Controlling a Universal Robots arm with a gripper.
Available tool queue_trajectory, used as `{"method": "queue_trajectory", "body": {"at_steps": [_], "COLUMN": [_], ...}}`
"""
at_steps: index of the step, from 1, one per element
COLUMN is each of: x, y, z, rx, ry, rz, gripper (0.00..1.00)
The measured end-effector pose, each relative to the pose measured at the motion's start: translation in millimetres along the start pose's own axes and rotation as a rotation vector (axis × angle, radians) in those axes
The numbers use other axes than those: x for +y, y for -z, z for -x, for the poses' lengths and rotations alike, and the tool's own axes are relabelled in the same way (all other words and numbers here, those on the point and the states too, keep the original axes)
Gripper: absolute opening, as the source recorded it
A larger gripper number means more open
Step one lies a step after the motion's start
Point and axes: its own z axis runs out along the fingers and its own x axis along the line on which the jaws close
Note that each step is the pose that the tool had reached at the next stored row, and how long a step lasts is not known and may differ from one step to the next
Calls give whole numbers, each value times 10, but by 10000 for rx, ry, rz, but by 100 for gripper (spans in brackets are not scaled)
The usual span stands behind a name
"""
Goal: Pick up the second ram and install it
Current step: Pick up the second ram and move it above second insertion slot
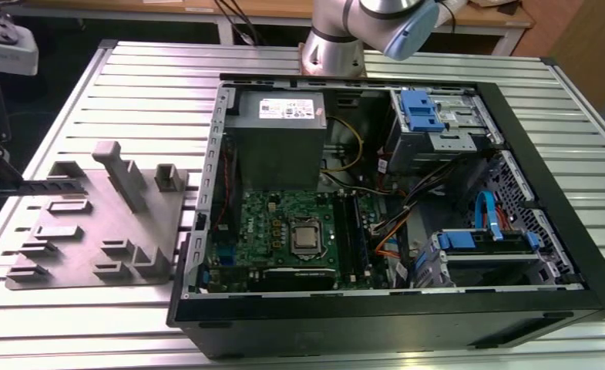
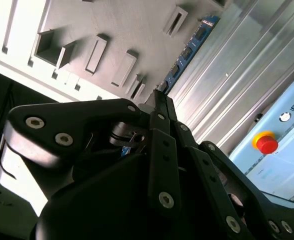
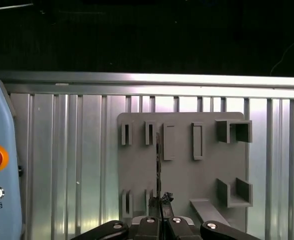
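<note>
The pincer (image 3: 160, 202) pinches one end of the second ram (image 2: 189, 50), edge-up at the grey fixture plate (image 3: 187, 190) on the ribbed surface (image 3: 77, 150); it looks light, stiff and fragile, best gripped by its flat faces.

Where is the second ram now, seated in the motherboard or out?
Out: the pincer grips the second ram by the grey fixture plate, outside the computer case.

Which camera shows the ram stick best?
The second wrist view: the second ram shows its blue face and chips beyond the fingers. The first wrist view sees it edge-on, a thin line; the exterior view, a dark strip over the grey plate.
</note>
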Motion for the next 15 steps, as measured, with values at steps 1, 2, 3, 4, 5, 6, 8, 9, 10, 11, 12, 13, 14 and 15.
{"method": "queue_trajectory", "body": {"at_steps": [1, 2, 3, 4, 5, 6, 8, 9, 10, 11, 12, 13, 14, 15], "x": [0, 0, 0, 0, 0, 0, 0, 0, 0, -1, -3, -2, -2, -3], "y": [21, 41, 61, 76, 84, 83, 84, 84, 86, 87, 88, 87, 86, 86], "z": [1, 1, 2, 2, 2, 3, 3, 3, 3, 3, 3, 3, 3, 3], "rx": [-1, 0, 0, 0, 0, -1, -2, -2, -1, -1, -5, -7, -7, -7], "ry": [0, -1, 0, 0, 0, 0, 0, 0, -1, -1, -3, -4, -5, -4], "rz": [-1, -1, -2, -2, -1, -3, -3, -3, -2, 25, 82, 89, 89, 89], "gripper": [8, 8, 8, 8, 8, 8, 8, 8, 8, 8, 8, 8, 8, 8]}}
